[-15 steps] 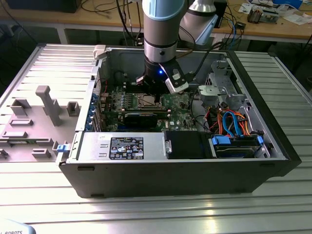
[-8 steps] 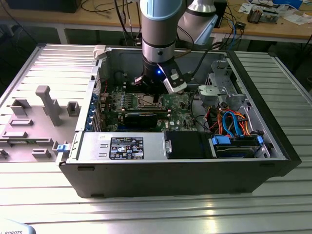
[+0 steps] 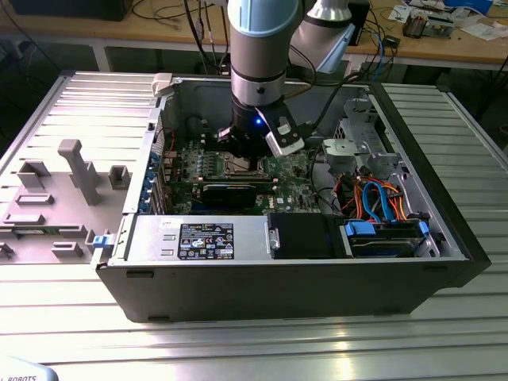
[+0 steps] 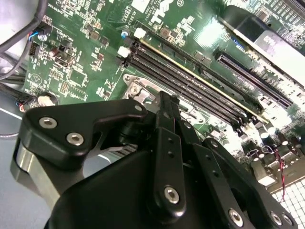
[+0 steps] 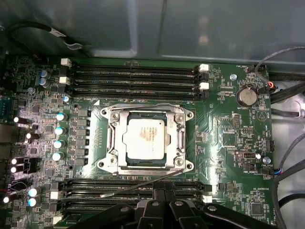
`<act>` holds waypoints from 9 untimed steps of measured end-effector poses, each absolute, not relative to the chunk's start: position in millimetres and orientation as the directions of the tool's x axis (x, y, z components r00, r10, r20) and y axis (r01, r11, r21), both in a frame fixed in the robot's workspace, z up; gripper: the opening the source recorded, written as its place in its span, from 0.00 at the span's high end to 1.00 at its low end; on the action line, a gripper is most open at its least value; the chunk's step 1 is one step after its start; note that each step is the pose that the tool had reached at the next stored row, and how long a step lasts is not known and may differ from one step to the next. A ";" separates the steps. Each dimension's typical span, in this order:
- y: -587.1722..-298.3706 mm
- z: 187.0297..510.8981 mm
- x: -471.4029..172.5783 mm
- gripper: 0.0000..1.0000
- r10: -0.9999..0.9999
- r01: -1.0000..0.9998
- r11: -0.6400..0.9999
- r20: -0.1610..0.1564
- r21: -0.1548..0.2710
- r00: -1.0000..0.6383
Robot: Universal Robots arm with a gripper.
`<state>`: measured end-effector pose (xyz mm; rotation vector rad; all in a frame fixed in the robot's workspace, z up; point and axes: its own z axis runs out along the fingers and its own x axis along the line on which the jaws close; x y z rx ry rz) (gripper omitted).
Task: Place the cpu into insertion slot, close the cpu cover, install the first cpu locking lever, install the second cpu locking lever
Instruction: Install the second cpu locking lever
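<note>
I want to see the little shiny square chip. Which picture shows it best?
The first wrist view: the small silvery square chip lies flat in its metal-framed socket, seen from straight above. The exterior view has the arm over that spot; the second wrist view has the black pincer in front.

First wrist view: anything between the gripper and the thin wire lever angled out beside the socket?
Nothing visible. The thin silvery wire lever lies bare over the long black memory slots, directly ahead of the black gripper. The square silvery-topped cpu sits in the socket with the silvery metal frame cover down around it.
</note>
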<state>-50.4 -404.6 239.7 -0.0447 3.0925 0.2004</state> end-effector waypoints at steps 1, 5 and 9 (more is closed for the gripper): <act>-404.7 240.6 -50.5 0.89 -0.026 -0.031 0.991 -0.044 0.128 -0.999; -404.5 243.6 -50.4 0.89 -0.026 -0.031 0.991 -0.044 0.128 -0.999; -404.6 243.8 -50.5 0.89 -0.026 -0.031 0.991 -0.044 0.128 -0.999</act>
